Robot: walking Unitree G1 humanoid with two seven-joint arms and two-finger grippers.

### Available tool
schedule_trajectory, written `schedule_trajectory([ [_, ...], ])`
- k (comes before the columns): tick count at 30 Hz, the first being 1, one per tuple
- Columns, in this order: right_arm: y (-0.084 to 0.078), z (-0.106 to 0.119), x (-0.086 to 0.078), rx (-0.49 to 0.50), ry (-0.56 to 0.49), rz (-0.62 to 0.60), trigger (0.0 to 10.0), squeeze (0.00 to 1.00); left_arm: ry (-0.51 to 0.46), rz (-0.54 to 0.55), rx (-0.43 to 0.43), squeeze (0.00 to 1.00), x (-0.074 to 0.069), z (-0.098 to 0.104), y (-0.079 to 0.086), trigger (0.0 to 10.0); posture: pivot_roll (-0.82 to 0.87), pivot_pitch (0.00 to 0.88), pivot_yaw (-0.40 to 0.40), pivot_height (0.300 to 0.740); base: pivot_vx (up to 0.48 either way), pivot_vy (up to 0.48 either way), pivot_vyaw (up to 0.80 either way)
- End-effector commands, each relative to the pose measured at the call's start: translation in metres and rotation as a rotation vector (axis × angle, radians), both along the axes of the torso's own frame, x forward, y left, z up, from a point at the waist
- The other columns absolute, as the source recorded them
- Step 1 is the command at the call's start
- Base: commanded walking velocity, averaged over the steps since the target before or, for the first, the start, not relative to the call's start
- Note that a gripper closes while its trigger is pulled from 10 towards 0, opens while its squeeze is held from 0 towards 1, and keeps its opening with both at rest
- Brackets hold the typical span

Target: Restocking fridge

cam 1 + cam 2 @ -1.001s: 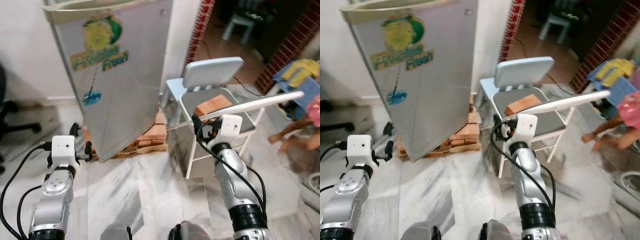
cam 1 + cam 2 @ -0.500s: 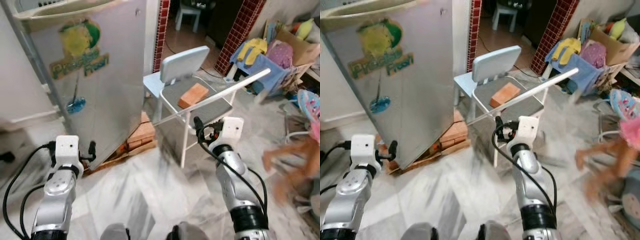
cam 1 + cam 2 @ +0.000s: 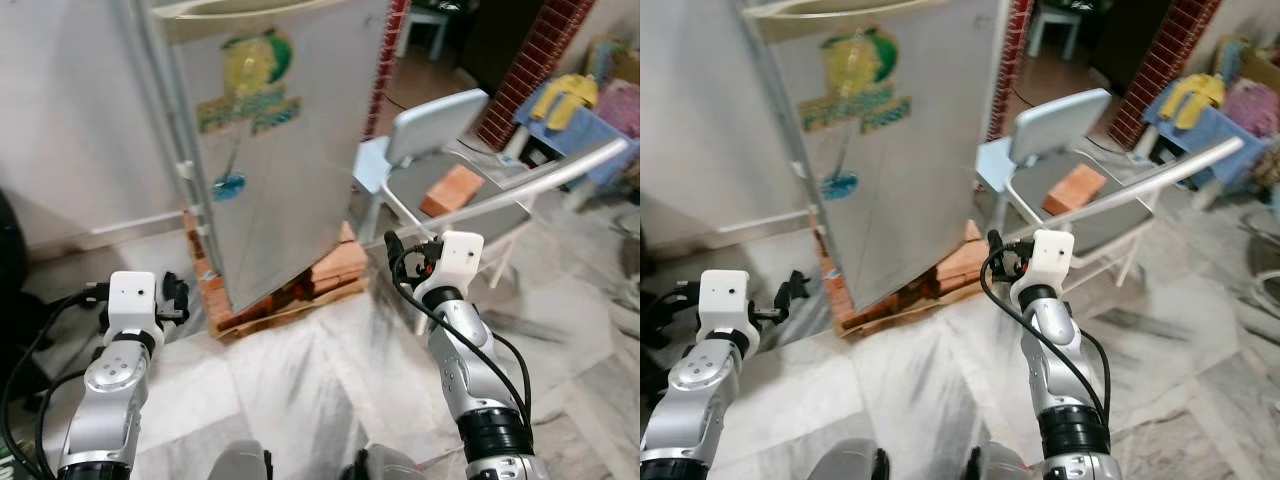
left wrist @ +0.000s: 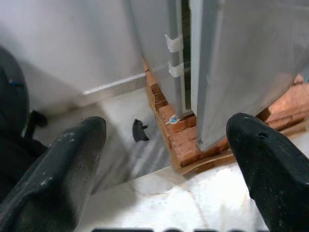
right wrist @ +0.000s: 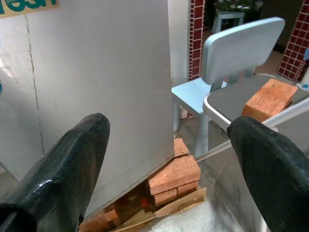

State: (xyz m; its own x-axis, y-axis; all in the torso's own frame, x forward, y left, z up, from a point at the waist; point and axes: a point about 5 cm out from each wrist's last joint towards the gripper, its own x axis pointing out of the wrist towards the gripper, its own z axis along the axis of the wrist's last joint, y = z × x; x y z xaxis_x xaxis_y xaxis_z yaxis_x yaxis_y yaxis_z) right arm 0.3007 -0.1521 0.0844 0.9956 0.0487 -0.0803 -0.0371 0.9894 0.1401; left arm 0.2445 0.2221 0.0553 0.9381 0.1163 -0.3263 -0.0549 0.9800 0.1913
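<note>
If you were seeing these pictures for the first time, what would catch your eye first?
A silver fridge with a green fruit sticker dominates, propped on stacked red bricks ahead of the robot. Right of it, another loose brick lies on a grey folding chair. Both grippers, left and right, hang open and empty.

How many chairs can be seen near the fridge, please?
2: a light blue chair beside the fridge, and a grey chair in front of it carrying a brick. Others may be hidden.
</note>
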Motion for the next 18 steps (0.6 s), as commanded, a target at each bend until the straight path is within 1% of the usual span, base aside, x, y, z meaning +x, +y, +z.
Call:
schedule_trajectory([
  [1,-0.01,0.0,-0.002,-0.013,-0.002,-0.028,10.0,0.0,-0.013,-0.054,0.018,0.0,0.0,0.001,-0.009,10.0,0.16,0.063,-0.039,0.74,0.0,0.458,0.0],
  [2,-0.01,0.0,-0.002,-0.012,-0.002,-0.027,10.0,0.0,-0.018,-0.062,0.025,0.0,0.0,0.002,-0.009,10.0,0.16,0.061,-0.041,0.74,0.0,0.458,0.0],
  [5,-0.007,0.0,-0.002,-0.023,-0.005,-0.013,10.0,0.0,-0.028,-0.065,0.003,0.0,0.0,0.003,-0.012,10.0,0.16,0.061,-0.044,0.74,0.0,0.435,0.0],
  [9,-0.004,0.0,-0.004,-0.046,-0.01,0.001,10.0,0.0,-0.035,-0.063,-0.005,0.0,-0.001,0.003,-0.013,10.0,0.17,0.06,-0.046,0.74,0.0,0.435,0.0],
  [14,-0.005,-0.001,-0.005,-0.057,-0.009,-0.003,10.0,0.0,-0.039,-0.058,-0.013,0.0,-0.006,0.003,-0.015,10.0,0.17,0.059,-0.045,0.74,0.0,0.438,0.0],
  [18,-0.006,-0.002,-0.005,-0.062,-0.008,-0.012,10.0,0.0,-0.054,-0.067,-0.001,0.0,-0.011,0.004,-0.016,10.0,0.17,0.059,-0.046,0.74,0.0,0.0,0.0],
])
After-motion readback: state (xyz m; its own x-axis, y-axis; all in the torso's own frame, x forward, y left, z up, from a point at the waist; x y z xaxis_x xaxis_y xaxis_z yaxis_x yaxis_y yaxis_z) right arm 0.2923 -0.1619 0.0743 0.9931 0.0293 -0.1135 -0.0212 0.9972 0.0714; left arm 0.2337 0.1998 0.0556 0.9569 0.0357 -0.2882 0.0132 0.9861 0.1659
